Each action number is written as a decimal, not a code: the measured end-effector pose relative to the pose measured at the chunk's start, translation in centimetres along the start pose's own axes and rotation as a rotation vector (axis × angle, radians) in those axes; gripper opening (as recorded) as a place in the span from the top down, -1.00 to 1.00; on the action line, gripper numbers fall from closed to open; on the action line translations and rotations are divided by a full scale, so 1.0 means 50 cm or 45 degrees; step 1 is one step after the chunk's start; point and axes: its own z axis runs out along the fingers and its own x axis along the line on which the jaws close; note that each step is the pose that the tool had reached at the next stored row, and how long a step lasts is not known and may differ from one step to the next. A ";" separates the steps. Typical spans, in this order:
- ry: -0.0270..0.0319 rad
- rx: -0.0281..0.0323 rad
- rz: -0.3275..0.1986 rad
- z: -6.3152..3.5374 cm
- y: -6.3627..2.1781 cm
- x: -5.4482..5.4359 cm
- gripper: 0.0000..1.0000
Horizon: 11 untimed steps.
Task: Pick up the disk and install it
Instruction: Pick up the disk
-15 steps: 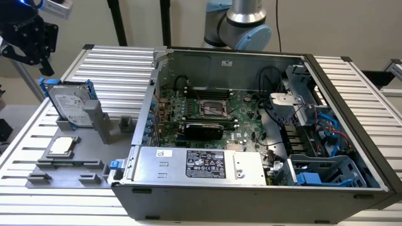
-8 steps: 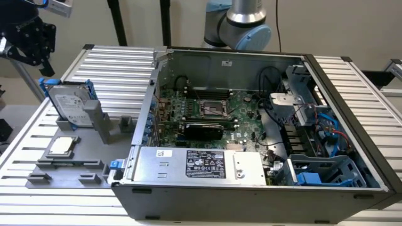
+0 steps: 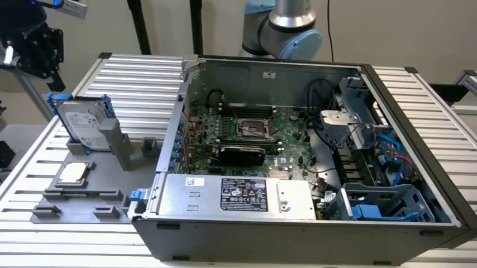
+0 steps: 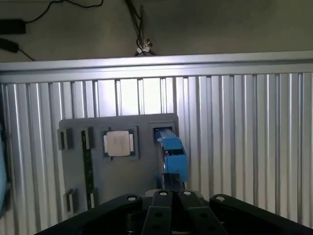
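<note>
One disk (image 3: pixel 84 124), one CPU chip (image 3: pixel 74 173), one open computer case (image 3: pixel 283 237). Pincer (image 4: pixel 173 195) clenched on nothing, hovering over the ribbed metal table (image 3: pixel 142 78). Disk stands on edge in the grey fixture (image 3: pixel 82 204) below the pincer, untouched; chip just beside it, case well apart.

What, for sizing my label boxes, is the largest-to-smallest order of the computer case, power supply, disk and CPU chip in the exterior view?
1. computer case
2. power supply
3. disk, standing on edge
4. CPU chip
No two look close in size.
</note>
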 end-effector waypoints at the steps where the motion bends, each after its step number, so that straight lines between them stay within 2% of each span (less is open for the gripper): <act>1: -0.0005 0.0001 -0.020 0.001 0.000 0.000 1.00; 5: -0.0047 0.0002 -0.074 0.002 0.001 -0.004 1.00; 6: -0.0058 0.0003 -0.078 0.002 0.001 -0.005 -1.00; 11: -0.0076 0.0000 -0.083 0.004 0.006 -0.010 -1.00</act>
